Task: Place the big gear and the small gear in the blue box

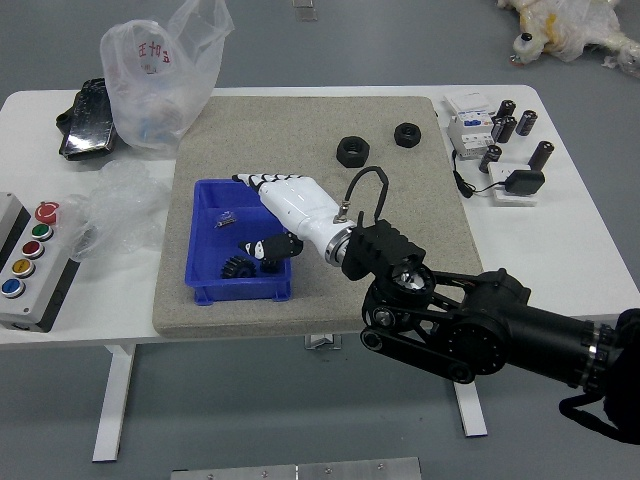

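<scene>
Gear [238,267], stiff and light by its look (hardly fragile, I'd say), best pinched across its teeth, lies in the blue box [242,291] just below the right hand [300,208], which is open and empty
</scene>
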Available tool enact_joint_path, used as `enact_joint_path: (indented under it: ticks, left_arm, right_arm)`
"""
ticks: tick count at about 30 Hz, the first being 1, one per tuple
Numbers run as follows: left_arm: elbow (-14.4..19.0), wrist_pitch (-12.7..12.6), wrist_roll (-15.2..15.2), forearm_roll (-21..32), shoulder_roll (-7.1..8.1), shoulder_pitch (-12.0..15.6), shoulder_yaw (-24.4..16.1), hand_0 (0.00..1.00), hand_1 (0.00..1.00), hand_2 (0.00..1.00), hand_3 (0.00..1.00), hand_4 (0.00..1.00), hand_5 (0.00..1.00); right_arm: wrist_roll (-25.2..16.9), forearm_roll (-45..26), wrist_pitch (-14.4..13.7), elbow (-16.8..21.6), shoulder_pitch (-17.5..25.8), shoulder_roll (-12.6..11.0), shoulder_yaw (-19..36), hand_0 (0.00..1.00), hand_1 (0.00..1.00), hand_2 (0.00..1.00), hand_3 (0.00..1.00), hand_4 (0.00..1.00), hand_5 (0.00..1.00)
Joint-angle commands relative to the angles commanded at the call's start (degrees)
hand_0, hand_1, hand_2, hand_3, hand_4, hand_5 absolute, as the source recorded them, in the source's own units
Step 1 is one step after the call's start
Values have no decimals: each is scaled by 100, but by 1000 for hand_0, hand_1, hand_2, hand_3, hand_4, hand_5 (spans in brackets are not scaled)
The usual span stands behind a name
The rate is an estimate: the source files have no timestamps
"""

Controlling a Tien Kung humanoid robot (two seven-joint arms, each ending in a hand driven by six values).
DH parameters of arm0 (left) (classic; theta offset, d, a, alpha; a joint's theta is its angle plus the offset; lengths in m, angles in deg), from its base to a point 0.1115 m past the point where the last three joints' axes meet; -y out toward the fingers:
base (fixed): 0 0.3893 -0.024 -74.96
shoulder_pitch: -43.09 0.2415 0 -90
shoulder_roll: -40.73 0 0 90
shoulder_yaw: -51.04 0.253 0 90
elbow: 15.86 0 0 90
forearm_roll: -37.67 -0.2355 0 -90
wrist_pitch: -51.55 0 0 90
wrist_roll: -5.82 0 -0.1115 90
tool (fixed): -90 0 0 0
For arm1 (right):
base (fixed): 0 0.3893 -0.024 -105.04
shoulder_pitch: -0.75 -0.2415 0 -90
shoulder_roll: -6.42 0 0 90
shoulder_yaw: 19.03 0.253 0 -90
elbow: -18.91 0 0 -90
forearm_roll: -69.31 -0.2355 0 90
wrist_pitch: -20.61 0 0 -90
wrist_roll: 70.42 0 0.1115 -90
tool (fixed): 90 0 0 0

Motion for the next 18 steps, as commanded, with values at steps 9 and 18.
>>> enact_joint_path:
  ticks: [9,18]
  left_arm:
    - [-20,-48,49,64,5,5,47,711,534,544,677,700,510]
    - [-36,-95,88,187,-19,27,133,711,534,545,676,699,506]
  right_arm:
    - [-587,-454,-453,606,430,-497,1145,770,853,864,903,876,445]
    - [-1765,-2013,-494,870,1413,-1167,2622,738,813,820,827,867,462]
